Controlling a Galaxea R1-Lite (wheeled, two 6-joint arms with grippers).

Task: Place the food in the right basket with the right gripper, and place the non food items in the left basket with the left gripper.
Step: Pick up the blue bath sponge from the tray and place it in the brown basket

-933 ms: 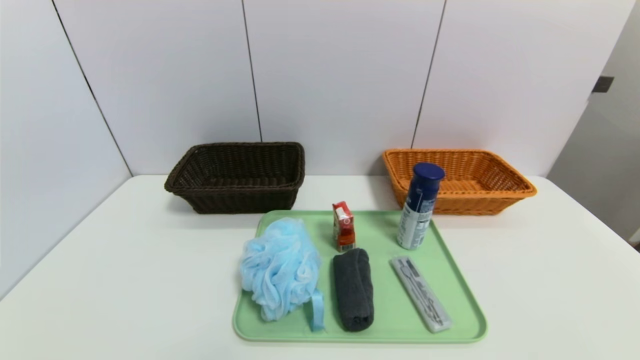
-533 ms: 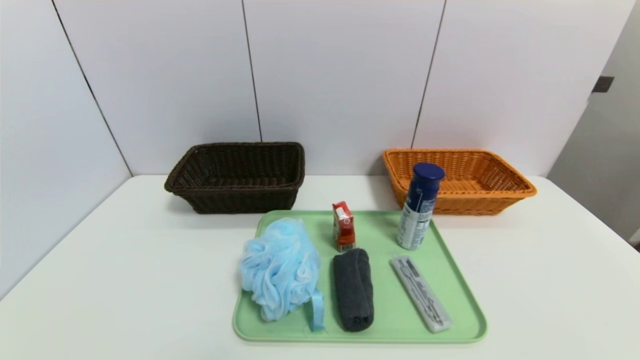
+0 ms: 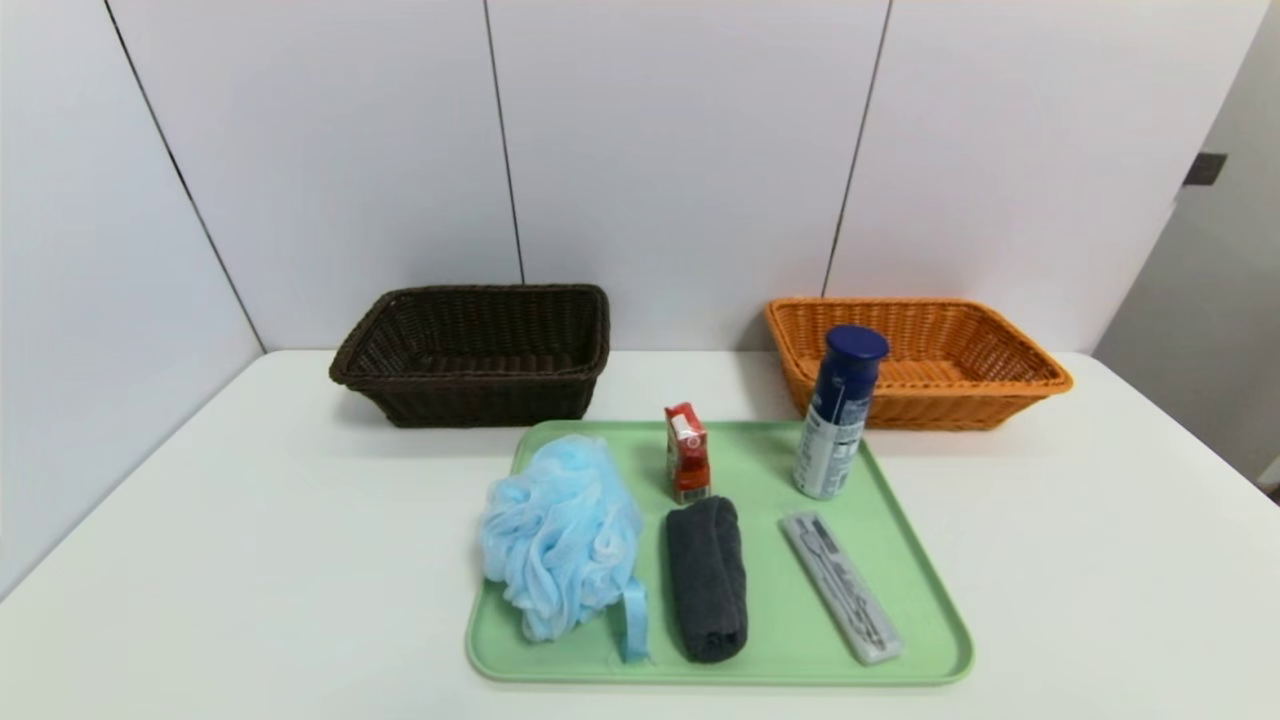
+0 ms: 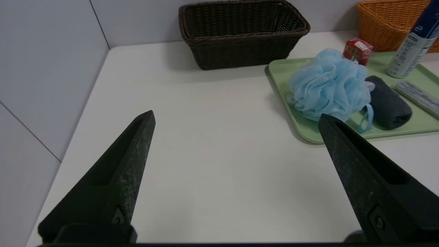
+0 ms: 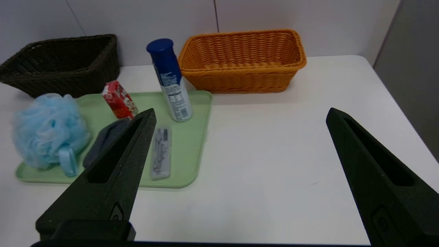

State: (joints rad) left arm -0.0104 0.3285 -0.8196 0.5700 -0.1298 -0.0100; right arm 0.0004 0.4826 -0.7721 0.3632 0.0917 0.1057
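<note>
On a green tray (image 3: 900,560) lie a blue bath pouf (image 3: 560,535), a small red carton (image 3: 687,452), a rolled dark grey towel (image 3: 707,578), a blue-capped spray can (image 3: 838,412) standing upright, and a grey transparent case (image 3: 840,587). Behind the tray stand the dark brown left basket (image 3: 475,352) and the orange right basket (image 3: 915,360), both holding nothing. My left gripper (image 4: 236,115) hangs open over bare table left of the tray. Right of the tray my right gripper (image 5: 240,113) is open too, with nothing between its fingers. Neither arm shows in the head view.
The white table (image 3: 250,520) has free room on both sides of the tray. White wall panels (image 3: 680,150) close off the back and the left side. The table's right edge (image 3: 1190,420) drops to a grey gap.
</note>
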